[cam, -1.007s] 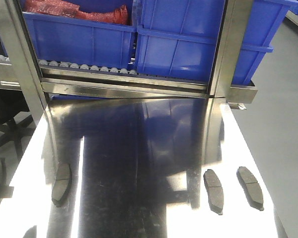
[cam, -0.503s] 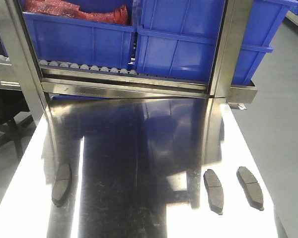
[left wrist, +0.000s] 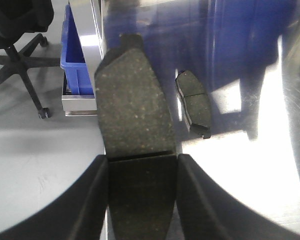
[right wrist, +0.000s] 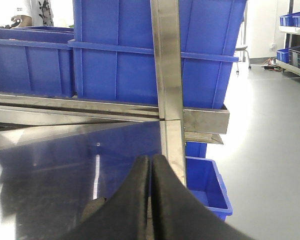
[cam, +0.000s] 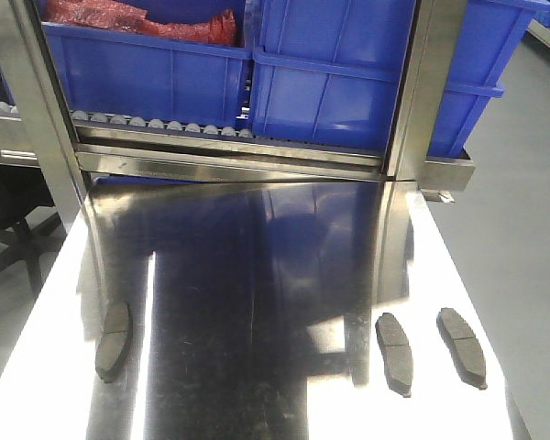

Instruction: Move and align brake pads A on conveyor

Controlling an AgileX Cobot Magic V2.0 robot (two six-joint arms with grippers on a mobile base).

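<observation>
Clamping one flat dark-grey grooved brake pad across its long edges at left edge of the shiny steel table, left gripper has sth stiff, dense, gritty, prob non-slip; 3 more pads lie on table, right gripper jaws pressed together, empty.

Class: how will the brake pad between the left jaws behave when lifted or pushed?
The brake pad looks like a stiff slab, unlikely to flex. Its grainy surface likely resists slipping in the left gripper. Flat, it should slide on the steel table, not roll.
</observation>
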